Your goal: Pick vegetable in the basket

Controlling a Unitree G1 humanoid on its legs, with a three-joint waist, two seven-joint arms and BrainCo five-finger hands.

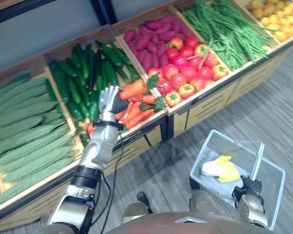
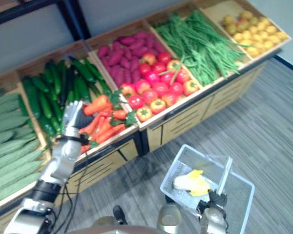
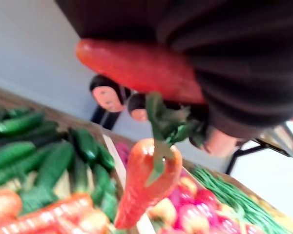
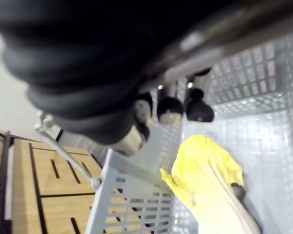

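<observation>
Left hand is closed round an orange carrot, held just over the carrot pile in the wooden stand, between cucumbers and tomatoes. Right hand is curled round the handle of the mesh basket, down by the floor. A yellow leafy vegetable lies in the basket.

Light: was bright and even across the vegetable bins.
Shadow: sat deep under their front lip.
Glare: whitened the basket mesh.
</observation>
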